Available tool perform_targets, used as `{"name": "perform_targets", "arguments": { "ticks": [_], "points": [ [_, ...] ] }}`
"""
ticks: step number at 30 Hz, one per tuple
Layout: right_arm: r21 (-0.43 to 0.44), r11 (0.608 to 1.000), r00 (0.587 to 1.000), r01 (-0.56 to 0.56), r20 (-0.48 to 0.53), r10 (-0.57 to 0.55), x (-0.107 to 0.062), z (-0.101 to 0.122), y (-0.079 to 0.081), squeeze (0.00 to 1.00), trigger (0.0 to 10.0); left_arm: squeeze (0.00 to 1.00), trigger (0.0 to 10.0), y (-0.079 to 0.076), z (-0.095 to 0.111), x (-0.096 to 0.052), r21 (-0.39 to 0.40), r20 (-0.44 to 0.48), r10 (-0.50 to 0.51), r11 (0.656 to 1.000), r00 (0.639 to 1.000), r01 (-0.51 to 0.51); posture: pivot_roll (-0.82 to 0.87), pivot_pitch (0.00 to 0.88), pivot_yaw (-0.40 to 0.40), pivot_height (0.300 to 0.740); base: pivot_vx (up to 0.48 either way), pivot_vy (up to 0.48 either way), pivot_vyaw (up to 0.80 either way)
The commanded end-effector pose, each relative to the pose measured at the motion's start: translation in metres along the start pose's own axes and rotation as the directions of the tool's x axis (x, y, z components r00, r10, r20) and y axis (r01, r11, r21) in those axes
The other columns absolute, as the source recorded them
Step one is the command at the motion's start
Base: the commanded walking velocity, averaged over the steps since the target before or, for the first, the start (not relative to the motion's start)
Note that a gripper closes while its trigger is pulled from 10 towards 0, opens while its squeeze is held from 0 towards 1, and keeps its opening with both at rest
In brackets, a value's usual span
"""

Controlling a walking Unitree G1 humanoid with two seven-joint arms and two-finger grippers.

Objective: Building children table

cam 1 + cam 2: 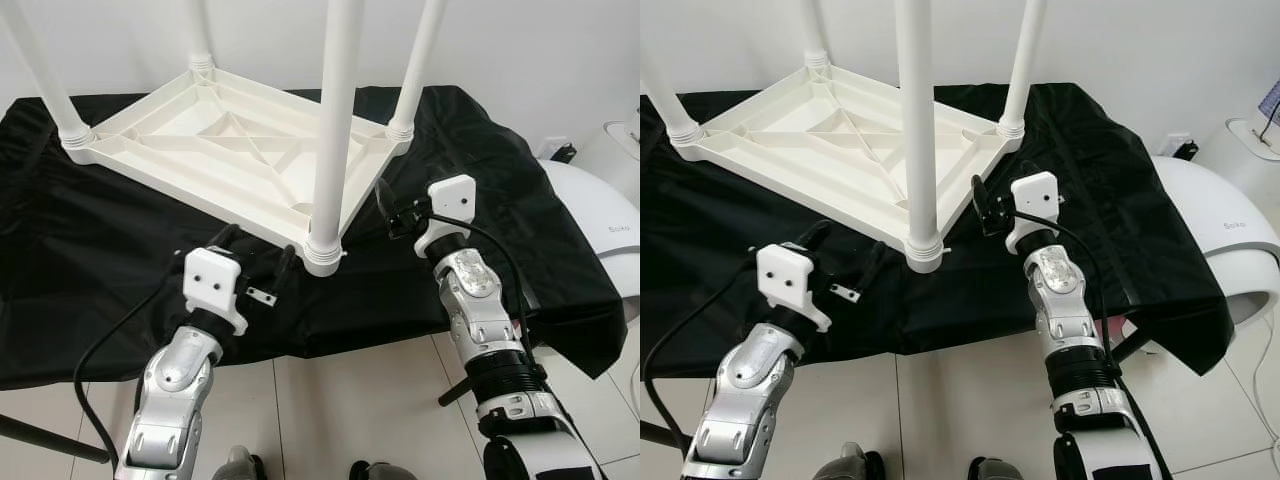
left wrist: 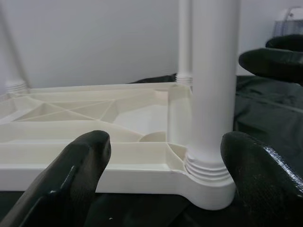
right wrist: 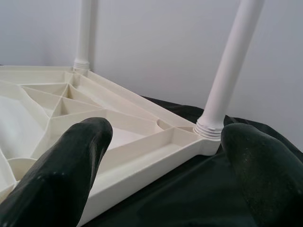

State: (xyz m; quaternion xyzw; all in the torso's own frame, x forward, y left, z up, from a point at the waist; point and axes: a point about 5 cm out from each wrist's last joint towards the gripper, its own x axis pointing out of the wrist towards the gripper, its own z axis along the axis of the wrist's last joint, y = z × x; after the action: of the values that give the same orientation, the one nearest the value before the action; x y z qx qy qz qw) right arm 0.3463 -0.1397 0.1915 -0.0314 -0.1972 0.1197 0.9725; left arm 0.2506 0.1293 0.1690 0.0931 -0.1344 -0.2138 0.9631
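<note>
A: On the black cloth (image 1: 120,250): white table (image 1: 230,150) upside down, four legs up; near leg (image 1: 335,130) seated in its corner socket

B: grippers?

A: left gripper (image 1: 258,262) just left of near corner, fingers spread, empty; right gripper (image 1: 392,205) by right edge, fingers (image 3: 71,170) spread, touching nothing

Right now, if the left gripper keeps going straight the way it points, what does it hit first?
Most likely the near edge of the upside-down white tabletop, close beside the nearest leg. The left gripper has open jaws facing that corner, though depth is hard to judge.
</note>
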Motion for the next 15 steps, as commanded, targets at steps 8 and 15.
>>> {"name": "perform_targets", "arguments": {
  "ticks": [8,15],
  "points": [
    [0.033,0.997,0.997,0.072,-0.045,-0.07,-0.047,-0.014,-0.01,0.0,10.0,0.0,10.0,-0.004,-0.009,0.023,0.049,-0.06,-0.143,0.988,0.988,0.146,-0.08,0.14,0.039,0.74,0.0,0.0,0.0],
    [0.055,0.995,0.996,0.079,-0.053,-0.076,-0.071,-0.011,-0.001,0.0,10.0,0.0,10.0,0.004,-0.009,0.042,0.035,-0.068,-0.14,0.989,0.988,0.143,-0.12,0.157,0.068,0.74,0.0,0.0,0.0]
  ]
}}
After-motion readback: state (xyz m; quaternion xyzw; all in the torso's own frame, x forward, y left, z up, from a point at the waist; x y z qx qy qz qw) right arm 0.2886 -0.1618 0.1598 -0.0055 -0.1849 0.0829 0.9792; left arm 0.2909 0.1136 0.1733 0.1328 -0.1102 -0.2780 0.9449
